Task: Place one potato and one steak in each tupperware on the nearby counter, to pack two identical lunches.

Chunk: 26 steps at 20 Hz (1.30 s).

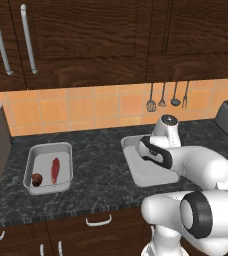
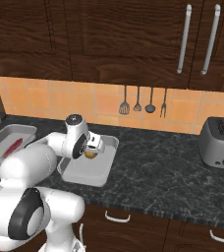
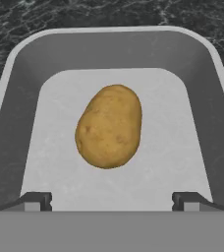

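The gripper (image 3: 112, 201) hangs over the nearer tupperware (image 2: 72, 173) with its fingertips (image 3: 35, 201) spread wide apart, nothing between them. Below them a potato (image 3: 109, 126) lies loose on that tray's pale floor, near its middle, clear of all four walls. Taking this tray as the landmark: the second tupperware (image 1: 65, 150) sits well to its left on the same dark counter (image 1: 101, 175) and holds a steak (image 1: 55, 170) with a darker potato (image 1: 36, 179) beside it (both inside the rim). The silver toaster (image 2: 221, 141) stands far to the landmark tray's right.
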Tool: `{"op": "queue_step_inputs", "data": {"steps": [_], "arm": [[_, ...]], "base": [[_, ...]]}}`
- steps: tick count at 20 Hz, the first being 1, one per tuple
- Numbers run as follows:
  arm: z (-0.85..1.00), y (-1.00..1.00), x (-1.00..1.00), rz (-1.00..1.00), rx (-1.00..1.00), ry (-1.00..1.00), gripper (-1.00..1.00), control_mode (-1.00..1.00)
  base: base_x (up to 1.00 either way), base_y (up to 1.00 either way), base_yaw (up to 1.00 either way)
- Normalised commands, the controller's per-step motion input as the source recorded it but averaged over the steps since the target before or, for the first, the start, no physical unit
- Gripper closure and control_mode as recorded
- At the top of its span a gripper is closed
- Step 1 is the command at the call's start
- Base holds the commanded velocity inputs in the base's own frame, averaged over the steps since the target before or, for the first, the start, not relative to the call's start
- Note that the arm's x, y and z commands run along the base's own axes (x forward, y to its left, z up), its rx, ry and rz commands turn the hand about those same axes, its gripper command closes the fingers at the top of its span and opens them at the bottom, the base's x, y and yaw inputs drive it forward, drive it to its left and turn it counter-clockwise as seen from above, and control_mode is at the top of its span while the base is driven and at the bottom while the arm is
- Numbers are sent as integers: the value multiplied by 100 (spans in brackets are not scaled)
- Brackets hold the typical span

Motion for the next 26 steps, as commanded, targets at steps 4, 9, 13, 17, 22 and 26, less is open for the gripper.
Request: {"op": "queue_step_inputs", "data": {"steps": [4, 9, 13, 17, 22, 26], "arm": [[55, 0, -99, -2, 0, 0, -100, -100], [67, 6, -100, -3, 0, -5, -100, -100], [98, 0, -86, -1, 0, 0, -100, -100], [37, 0, -84, -2, 0, -4, -100, -100], [-26, 0, -38, 0, 0, 0, -100, -100], [-12, 0, 0, 0, -1, 1, -100, -100]], "base": [[0, 0, 0], [0, 0, 0], [0, 0, 0], [0, 0, 0], [0, 0, 0], [0, 0, 0]]}}
